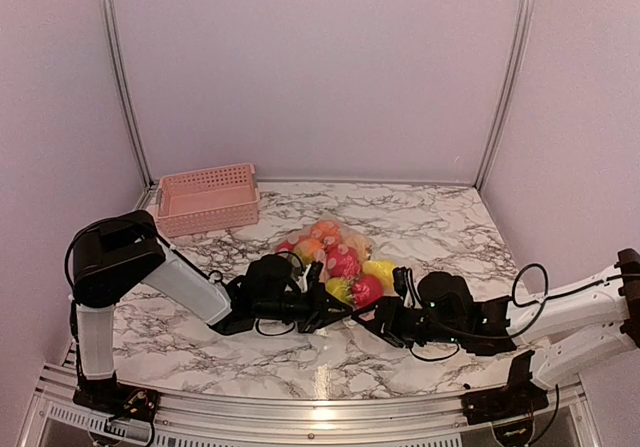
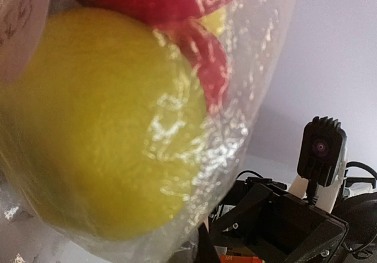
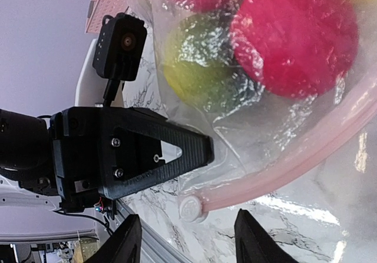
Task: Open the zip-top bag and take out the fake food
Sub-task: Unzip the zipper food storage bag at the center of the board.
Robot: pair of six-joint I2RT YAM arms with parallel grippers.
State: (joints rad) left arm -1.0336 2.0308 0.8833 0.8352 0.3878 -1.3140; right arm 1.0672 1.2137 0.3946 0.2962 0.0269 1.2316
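**Bag gripped at near edge, mid-table**

Zip-top bag (image 1: 352, 235) lay mid-table, bulging with fake food (image 1: 343, 261): red, yellow and orange pieces pressed against the film. Left gripper (image 1: 336, 313) reached in from 9 o'clock, jaws clenched on the bag's film just above the pink zip strip (image 3: 306, 157), at the bag's 6 o'clock edge. Right gripper (image 3: 187, 219) reached in from 3 o'clock, jaws half open, with the strip's rounded end between the fingertips. Pink basket (image 1: 205, 219) sat at 10 o'clock from the bag, well apart, near the back wall. Bare marble table (image 1: 450, 217) lay open from 1 to 4 o'clock of the bag. The near rail ran in front of both wrists.
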